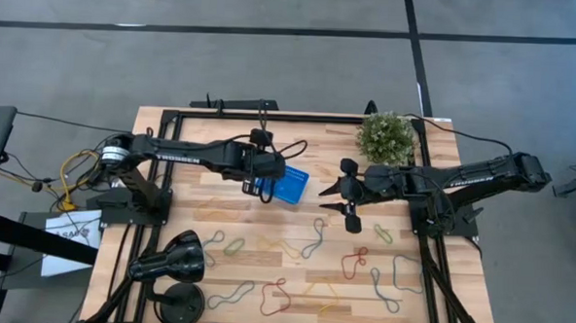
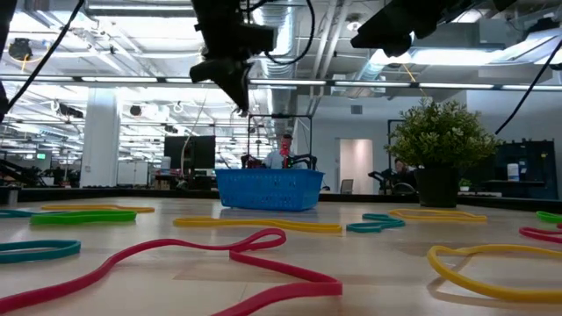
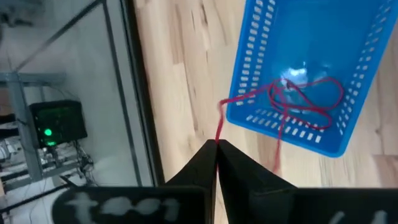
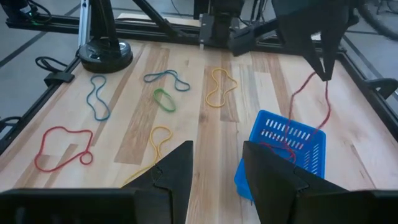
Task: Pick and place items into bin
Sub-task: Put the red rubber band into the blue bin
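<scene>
Left wrist view: left gripper (image 3: 216, 144) clamped on thin red rubber loop (image 3: 298, 99) dangling into small blue perforated plastic bin (image 3: 305, 68); placing step, next needs release; right gripper (image 4: 214, 163) waits apart beside it.

Red loop (image 3: 298, 102); bright blue perforated bin (image 3: 348, 68).

Light wooden table (image 1: 293, 269), plank grain, black frame rails along edges. Blue mesh bin (image 1: 289, 185) sits on it near centre-back. Potted plant (image 1: 385, 137) at back right. Coloured loops (image 1: 313, 237) scattered flat across front half: red, green, yellow, blue. Round black lamp-like base (image 1: 179, 298) at front left corner. Both arm bases stand on left and right sides.
</scene>
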`<state>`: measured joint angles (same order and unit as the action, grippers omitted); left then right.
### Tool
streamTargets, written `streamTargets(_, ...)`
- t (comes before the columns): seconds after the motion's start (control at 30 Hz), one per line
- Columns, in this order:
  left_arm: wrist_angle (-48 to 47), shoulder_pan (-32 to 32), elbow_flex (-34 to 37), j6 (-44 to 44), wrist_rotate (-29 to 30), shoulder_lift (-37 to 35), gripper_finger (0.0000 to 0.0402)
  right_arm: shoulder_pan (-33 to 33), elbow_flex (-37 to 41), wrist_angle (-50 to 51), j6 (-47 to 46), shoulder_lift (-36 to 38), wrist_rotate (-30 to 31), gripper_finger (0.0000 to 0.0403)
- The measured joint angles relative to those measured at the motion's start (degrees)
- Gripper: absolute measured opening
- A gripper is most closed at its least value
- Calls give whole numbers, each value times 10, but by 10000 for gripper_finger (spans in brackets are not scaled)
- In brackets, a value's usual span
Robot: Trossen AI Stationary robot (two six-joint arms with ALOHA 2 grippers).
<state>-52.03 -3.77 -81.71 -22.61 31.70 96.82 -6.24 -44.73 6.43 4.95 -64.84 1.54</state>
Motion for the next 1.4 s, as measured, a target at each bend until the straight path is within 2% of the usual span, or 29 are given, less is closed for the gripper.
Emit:
streamTargets(0.27, 46, -8, 31, 8, -42, 0, 0, 0, 0, 0, 0, 0, 0, 135)
streamTargets(0.67, 103, -3, 33, -32, -56, 0, 0, 0, 0, 0, 0, 0, 0, 137)
streamTargets(0.8, 98, -9, 33, -11, -61, 0, 0, 0, 0, 0, 0, 0, 0, 134)
streamTargets(1.0, 94, -17, 33, 10, -130, 0, 0, 0, 0, 0, 0, 0, 0, 134)
streamTargets(1.4, 75, -43, 33, 14, -117, 0, 0, 0, 0, 0, 0, 0, 0, 134)
